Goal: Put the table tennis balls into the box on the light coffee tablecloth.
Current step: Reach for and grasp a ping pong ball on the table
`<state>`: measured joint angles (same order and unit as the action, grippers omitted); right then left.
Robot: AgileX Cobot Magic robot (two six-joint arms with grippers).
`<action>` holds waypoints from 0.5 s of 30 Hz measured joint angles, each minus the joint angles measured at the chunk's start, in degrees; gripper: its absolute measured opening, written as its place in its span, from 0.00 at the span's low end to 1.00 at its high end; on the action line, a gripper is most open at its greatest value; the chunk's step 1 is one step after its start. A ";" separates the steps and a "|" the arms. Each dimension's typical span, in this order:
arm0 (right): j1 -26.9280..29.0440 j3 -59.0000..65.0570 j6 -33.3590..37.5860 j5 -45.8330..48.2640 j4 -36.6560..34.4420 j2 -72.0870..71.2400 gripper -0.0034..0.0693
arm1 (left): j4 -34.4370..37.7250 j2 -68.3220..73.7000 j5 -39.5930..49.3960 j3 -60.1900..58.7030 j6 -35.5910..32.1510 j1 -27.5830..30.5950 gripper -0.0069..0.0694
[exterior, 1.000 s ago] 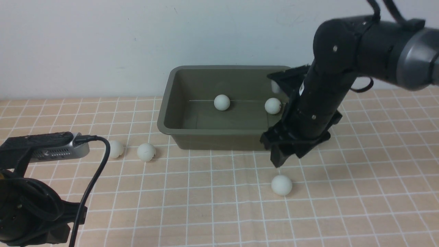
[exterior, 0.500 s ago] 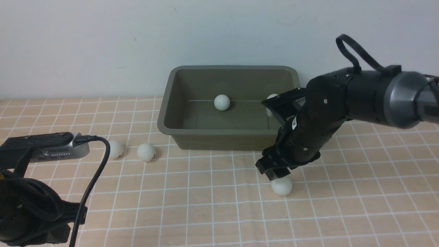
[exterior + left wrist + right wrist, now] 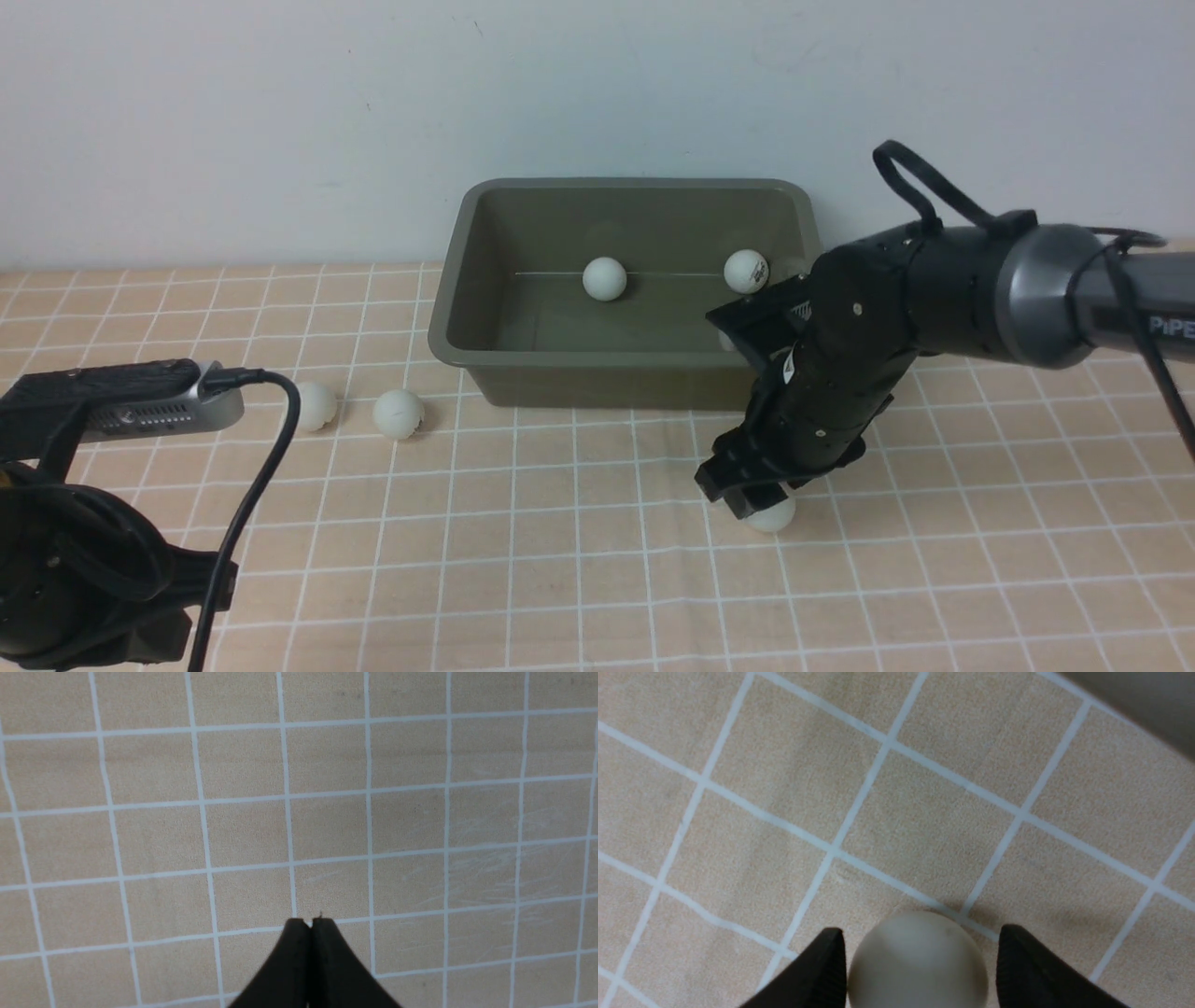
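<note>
The olive-green box [image 3: 446, 347] stands at the back of the light coffee tablecloth [image 3: 579, 579]. Two white table tennis balls lie inside it, one mid-floor [image 3: 604, 278] and one at the right end [image 3: 746, 271]. Two more balls [image 3: 315, 405] [image 3: 399, 413] lie on the cloth left of the box. A fifth ball [image 3: 775, 518] lies in front of the box's right end. My right gripper [image 3: 752, 504] is down over it, open, one finger on each side [image 3: 920, 935] of the ball [image 3: 917, 961]. My left gripper [image 3: 310, 921] is shut and empty above bare cloth.
My left arm and its wrist camera [image 3: 121, 401] fill the near-left corner, with a black cable looping beside the two left balls. A white wall rises right behind the box. The box's front wall [image 3: 607, 383] stands just behind my right wrist.
My right arm has come straight down onto the ball in front of the box. The ball at the box's right end now shows in full.
</note>
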<state>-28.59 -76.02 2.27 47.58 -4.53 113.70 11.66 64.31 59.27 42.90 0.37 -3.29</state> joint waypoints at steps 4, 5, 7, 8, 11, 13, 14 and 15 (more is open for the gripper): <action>0.00 0.00 0.00 0.00 -0.05 0.04 0.53 | 0.00 0.00 0.00 0.00 0.00 0.00 0.00; 0.00 0.00 0.00 0.00 -0.05 0.04 0.53 | 0.00 0.00 0.00 0.00 0.00 0.00 0.00; 0.00 0.00 0.00 0.14 -0.05 0.04 0.53 | 0.00 0.00 0.00 0.00 0.00 0.00 0.00; 0.00 0.00 0.00 0.28 -0.05 0.04 0.53 | 0.00 0.00 0.00 0.00 -0.05 0.00 0.00; -0.08 -1.21 0.06 3.84 -0.87 -0.01 0.53 | 0.00 0.00 0.00 0.00 -0.05 0.00 0.00; -0.21 -2.00 0.23 5.55 -1.38 -0.33 0.53 | 0.00 0.00 0.00 0.00 -0.05 0.00 0.00; -0.38 -3.64 0.68 7.93 -2.36 -1.11 0.53 | 0.00 0.00 0.00 0.00 -0.05 0.00 0.00; -0.48 -4.72 1.05 8.75 -3.05 -1.51 0.53 | 0.00 0.00 0.00 0.00 -0.05 0.00 0.00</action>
<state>-29.08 -80.74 3.32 56.33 -7.58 112.20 11.66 64.31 59.27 42.90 0.31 -3.29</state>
